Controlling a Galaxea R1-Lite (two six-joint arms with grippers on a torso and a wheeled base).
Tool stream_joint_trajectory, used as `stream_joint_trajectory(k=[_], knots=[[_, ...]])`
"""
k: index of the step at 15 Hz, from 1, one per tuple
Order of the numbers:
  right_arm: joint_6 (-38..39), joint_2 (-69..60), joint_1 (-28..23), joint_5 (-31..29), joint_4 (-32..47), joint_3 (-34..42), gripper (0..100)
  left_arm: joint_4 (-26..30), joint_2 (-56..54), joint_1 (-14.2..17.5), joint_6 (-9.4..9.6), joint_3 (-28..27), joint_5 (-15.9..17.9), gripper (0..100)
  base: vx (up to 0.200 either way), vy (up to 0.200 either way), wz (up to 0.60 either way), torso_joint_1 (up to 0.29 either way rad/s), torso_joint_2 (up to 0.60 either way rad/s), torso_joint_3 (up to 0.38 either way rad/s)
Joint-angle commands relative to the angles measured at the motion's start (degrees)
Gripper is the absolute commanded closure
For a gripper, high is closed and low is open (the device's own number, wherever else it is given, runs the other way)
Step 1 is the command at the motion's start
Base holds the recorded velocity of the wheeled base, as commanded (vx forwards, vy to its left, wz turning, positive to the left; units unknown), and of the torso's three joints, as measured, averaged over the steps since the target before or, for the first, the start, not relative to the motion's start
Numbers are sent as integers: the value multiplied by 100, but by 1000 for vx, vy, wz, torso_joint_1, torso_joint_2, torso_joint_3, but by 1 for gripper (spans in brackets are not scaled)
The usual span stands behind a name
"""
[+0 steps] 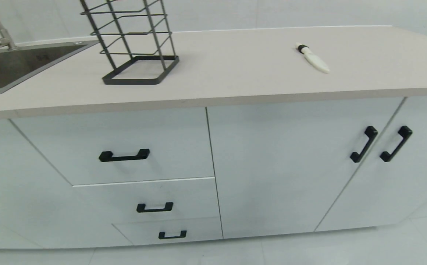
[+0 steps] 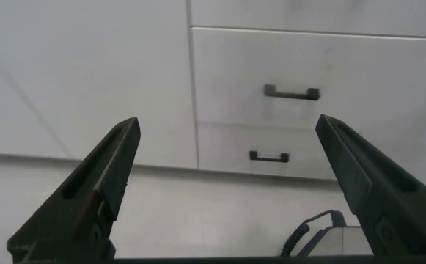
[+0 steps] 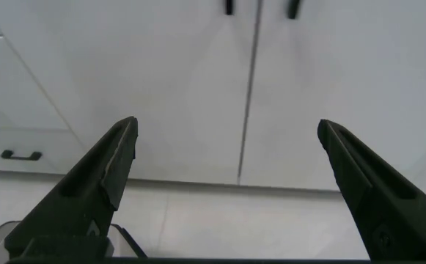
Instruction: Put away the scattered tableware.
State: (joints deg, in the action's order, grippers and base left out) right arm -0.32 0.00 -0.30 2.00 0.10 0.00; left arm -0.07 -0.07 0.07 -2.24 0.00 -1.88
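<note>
**Inspector:** Head view first. Where is the tableware?

**Operator:** One white utensil [image 1: 313,59] lies flat on the countertop [image 1: 235,77], toward my right and well apart from the wire rack [image 1: 136,44] and the sink [image 1: 7,66]. It has a tapered pale body with a black collar near its far end. I cannot tell whether it is a sheathed blade.

**Inspector:** How will it handle?

**Operator:** I judge it light and stiff, with a smooth surface that is probably slippery. I would pinch it across the thicker stretch just below the collar. The narrow tip could squirt out from between my fingers.

**Inspector:** Left wrist view?

**Operator:** My left gripper [image 2: 226,125] is spread wide and holds nothing. It hangs low, facing the drawer fronts, and two drawer handles [image 2: 292,92] show beyond it.

**Inspector:** Right wrist view?

**Operator:** My right gripper [image 3: 226,123] is likewise spread and bare. It faces the cabinet doors [image 3: 198,88], below counter level and nowhere near the utensil.
</note>
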Motion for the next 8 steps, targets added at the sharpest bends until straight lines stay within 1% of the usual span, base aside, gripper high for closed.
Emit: stream_joint_trajectory(k=[1,3,6,8], knots=[[-3,0,-5,2,-1,0,0,-1,7,-7,-4,0,-6,0,0,0,0,0,0,0],[-3,0,-5,2,-1,0,0,-1,7,1,-4,0,-6,0,0,0,0,0,0,0],[-3,9,-5,2,-1,0,0,-1,7,1,5,0,-6,0,200,0,0,2,2,1],[-3,9,-5,2,-1,0,0,-1,7,-7,5,0,-6,0,0,0,0,0,0,0]])
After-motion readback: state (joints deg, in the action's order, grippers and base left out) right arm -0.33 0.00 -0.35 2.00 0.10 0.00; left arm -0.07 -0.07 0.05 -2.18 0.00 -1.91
